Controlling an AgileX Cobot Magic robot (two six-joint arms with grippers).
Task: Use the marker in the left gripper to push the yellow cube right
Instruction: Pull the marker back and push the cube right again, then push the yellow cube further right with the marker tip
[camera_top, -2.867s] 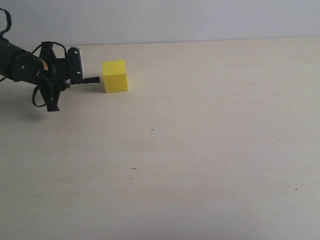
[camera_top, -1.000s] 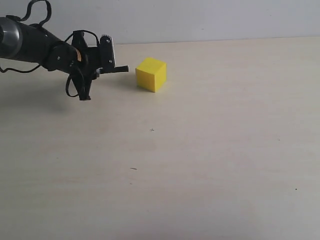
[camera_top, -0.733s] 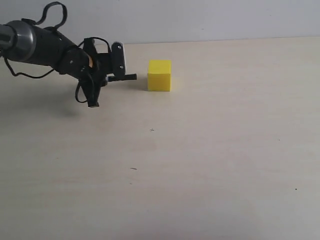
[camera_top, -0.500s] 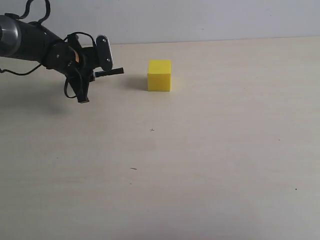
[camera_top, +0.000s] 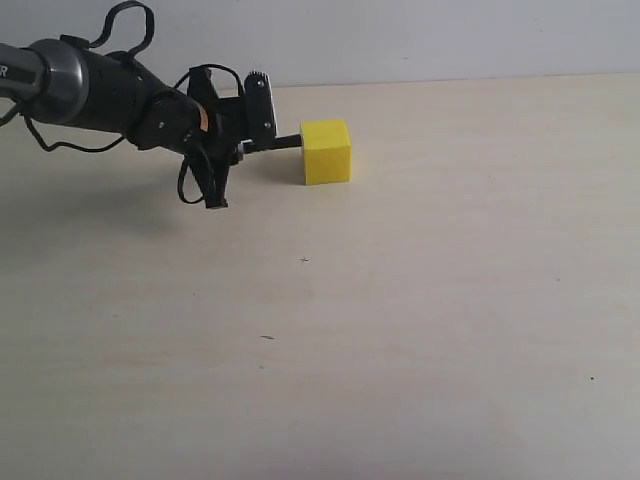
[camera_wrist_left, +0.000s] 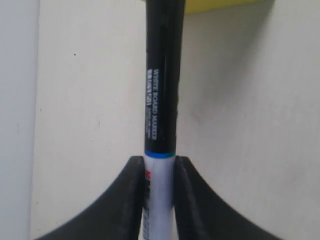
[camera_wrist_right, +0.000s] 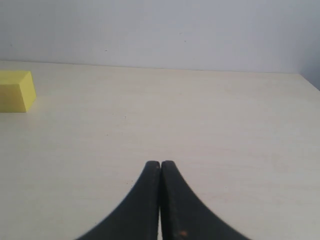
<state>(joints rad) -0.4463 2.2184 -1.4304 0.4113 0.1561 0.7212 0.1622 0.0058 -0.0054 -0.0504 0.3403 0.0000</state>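
left gripper (camera_wrist_left: 160, 162): clamped on marker (camera_wrist_left: 162, 75); tip meets yellow cube (camera_top: 326, 152) left face
right gripper (camera_wrist_right: 160, 165): pinched together, holding nothing
table (camera_top: 470, 290): wide room right of cube; far edge near behind

In the left wrist view the yellow cube (camera_wrist_left: 225, 5) is cut to a thin strip by the picture's edge. The marker (camera_wrist_left: 162, 100) runs out of frame at both ends, its smaller print too blurred to read. In the exterior view, near the far edge of the table (camera_top: 450, 300), the left gripper (camera_top: 255, 140) hides most of the marker's barrel, and the arm (camera_top: 60, 80) is cut off.
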